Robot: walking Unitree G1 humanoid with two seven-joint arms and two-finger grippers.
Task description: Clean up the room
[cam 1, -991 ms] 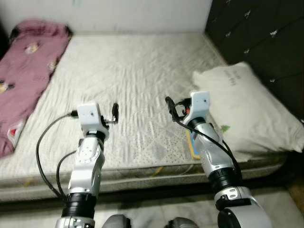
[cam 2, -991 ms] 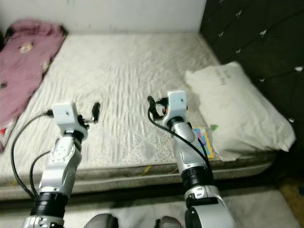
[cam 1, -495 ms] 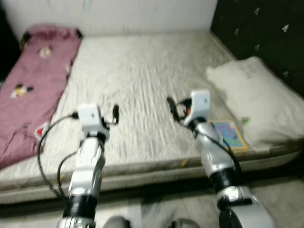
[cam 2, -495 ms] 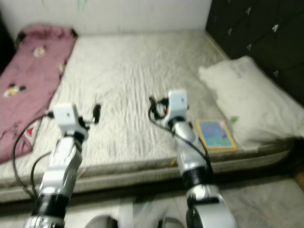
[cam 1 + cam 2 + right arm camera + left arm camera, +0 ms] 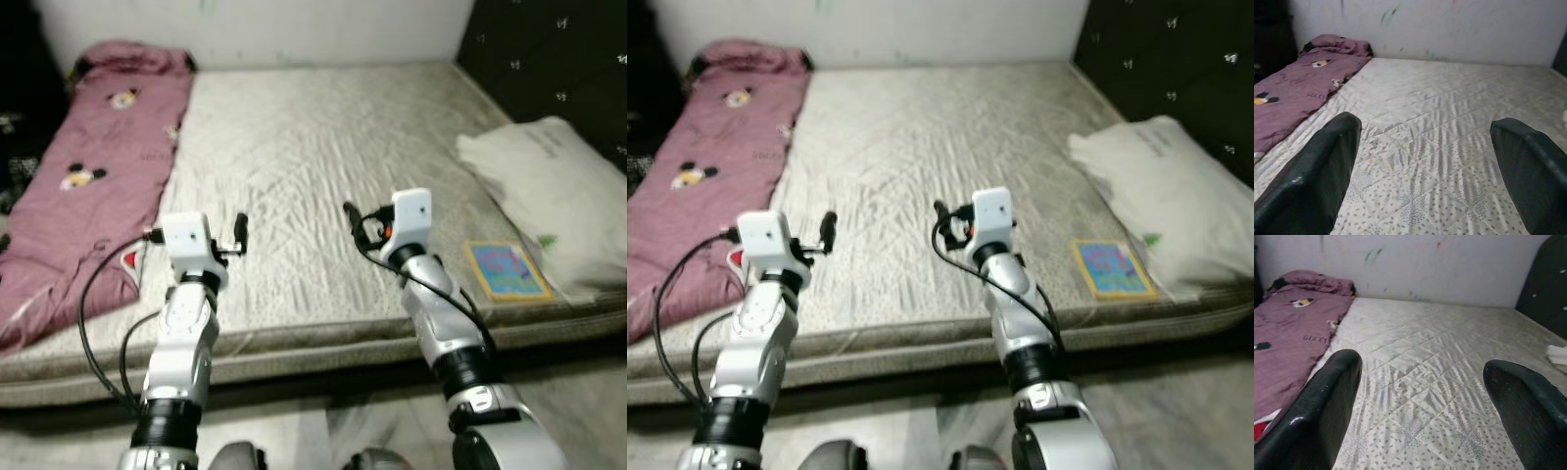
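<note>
- Blanket (image 5: 93,166), one, maroon, lies along the mattress's (image 5: 313,147) left edge.
- Left gripper (image 5: 1425,406) and right gripper (image 5: 1430,171) hover spread over the near edge.
- One book (image 5: 505,271) and one pillow (image 5: 554,186) sit at the right edge, seen from the head.

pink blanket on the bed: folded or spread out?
Spread out. The pink blanket lies flat in a long strip along the left side of the mattress, bunched only at the far end near the wall.

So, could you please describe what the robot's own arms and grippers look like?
Both arms are silver, jointed tubes with black collars near the base. Each wrist carries a white box-shaped camera housing trailing looping black cables. The left gripper and right gripper each have two long, rounded black fingers.
</note>
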